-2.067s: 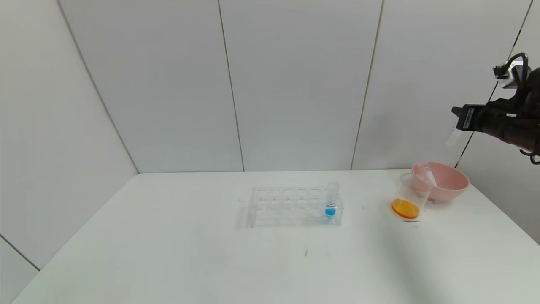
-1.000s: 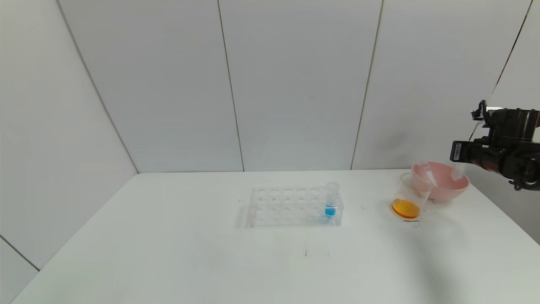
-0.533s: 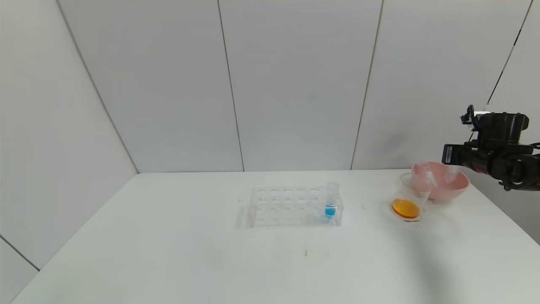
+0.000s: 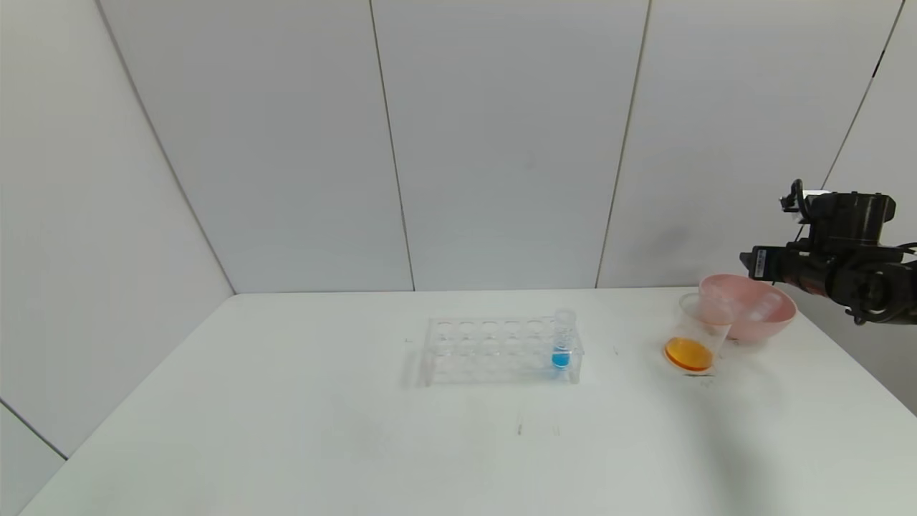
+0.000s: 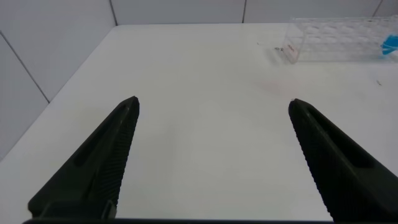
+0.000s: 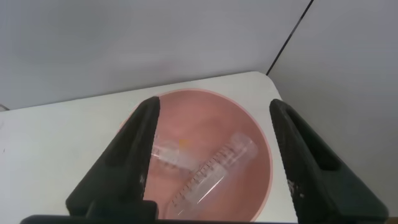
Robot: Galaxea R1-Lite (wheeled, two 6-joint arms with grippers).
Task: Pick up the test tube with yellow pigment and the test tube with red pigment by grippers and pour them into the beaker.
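Fingers of the right gripper (image 6: 211,155) stand spread wide above the pink bowl (image 6: 249,124), pinching nothing; directly beneath and between them two emptied clear test tubes lie inside the bowl, one graduated tube (image 6: 214,171) angled across the bottom and a second tube (image 6: 171,152) just beside it, close to one finger, and which of the two held the yellow pigment and which the red cannot be told. From the head camera the right gripper (image 4: 758,264) hangs over the bowl's (image 4: 781,315) far right rim at the right edge of the white table (image 4: 286,430). Just beside the bowl, on the side away from the gripper's arm, stands the beaker (image 4: 698,333), upright, with orange liquid (image 4: 688,354) pooled at its bottom. Well apart from the gripper, toward the table's middle, a clear test tube rack (image 4: 501,350) holds one upright tube of blue liquid (image 4: 562,342) at its nearer end. The left gripper (image 5: 211,109), out of the head view, hovers low over bare tabletop with fingers spread, the rack (image 5: 339,40) far ahead of it.
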